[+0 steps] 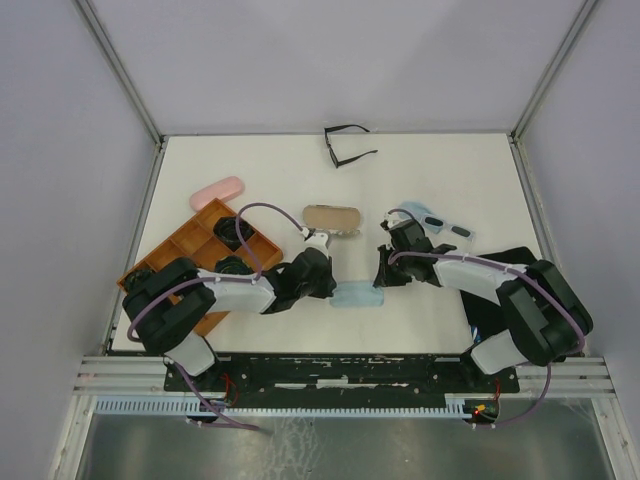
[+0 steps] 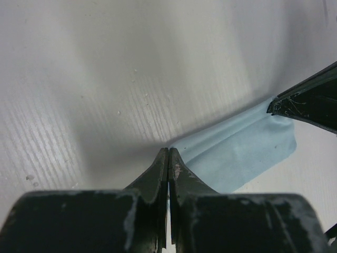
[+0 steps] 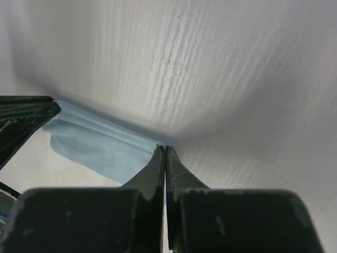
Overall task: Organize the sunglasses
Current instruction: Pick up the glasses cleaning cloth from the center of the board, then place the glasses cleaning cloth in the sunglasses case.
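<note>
Tightly, left pincer [image 2: 168,154] and right pincer [image 3: 165,151] clenched on cloth [image 2: 239,150] ends, far sunglasses [image 1: 332,148], arms pointing inward

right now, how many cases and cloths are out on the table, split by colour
pink case: 1
tan patterned case: 1
pale-blue case: 1 (partly covered)
light-blue cloth: 1
total: 4
</note>
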Controlling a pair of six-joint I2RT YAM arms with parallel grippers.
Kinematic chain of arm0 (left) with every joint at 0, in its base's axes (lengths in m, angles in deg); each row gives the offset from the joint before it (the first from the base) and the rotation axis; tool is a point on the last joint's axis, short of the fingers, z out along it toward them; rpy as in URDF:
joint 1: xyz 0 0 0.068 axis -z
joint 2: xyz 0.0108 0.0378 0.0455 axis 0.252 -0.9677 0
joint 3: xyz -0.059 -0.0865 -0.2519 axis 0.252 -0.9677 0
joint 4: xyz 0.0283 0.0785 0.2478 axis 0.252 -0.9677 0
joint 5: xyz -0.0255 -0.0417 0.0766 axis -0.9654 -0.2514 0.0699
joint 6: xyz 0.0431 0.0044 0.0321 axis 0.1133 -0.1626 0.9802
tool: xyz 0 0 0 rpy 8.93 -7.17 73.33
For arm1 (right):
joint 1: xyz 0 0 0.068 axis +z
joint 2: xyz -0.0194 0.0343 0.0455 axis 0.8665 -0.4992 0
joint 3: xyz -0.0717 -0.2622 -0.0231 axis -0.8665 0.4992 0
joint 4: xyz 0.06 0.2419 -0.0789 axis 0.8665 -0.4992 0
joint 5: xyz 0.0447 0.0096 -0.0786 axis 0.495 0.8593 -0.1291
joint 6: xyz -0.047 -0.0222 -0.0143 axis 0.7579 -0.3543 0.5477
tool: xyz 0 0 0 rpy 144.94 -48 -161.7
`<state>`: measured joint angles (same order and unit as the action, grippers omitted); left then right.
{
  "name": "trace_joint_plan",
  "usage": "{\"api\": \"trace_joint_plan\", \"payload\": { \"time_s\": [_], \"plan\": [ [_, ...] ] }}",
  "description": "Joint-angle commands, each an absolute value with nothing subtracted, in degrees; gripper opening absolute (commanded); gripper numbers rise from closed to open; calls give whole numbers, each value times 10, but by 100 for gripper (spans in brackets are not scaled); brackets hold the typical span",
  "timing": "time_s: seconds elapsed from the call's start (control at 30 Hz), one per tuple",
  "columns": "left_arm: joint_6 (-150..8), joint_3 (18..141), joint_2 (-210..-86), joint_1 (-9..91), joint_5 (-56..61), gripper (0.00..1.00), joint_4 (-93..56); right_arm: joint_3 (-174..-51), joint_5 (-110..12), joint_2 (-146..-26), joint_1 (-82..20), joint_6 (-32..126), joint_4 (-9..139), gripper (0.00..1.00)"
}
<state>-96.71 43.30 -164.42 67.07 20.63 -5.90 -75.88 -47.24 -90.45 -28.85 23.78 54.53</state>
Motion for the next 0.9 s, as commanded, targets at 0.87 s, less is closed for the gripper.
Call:
{"api": "trace_joint_plan", "payload": {
  "time_s": [0.87],
  "plan": [
    [-787, 587, -1627, 510, 246, 3, -84, -1085, -494, -1043, -281, 269, 568, 0]
  ]
}}
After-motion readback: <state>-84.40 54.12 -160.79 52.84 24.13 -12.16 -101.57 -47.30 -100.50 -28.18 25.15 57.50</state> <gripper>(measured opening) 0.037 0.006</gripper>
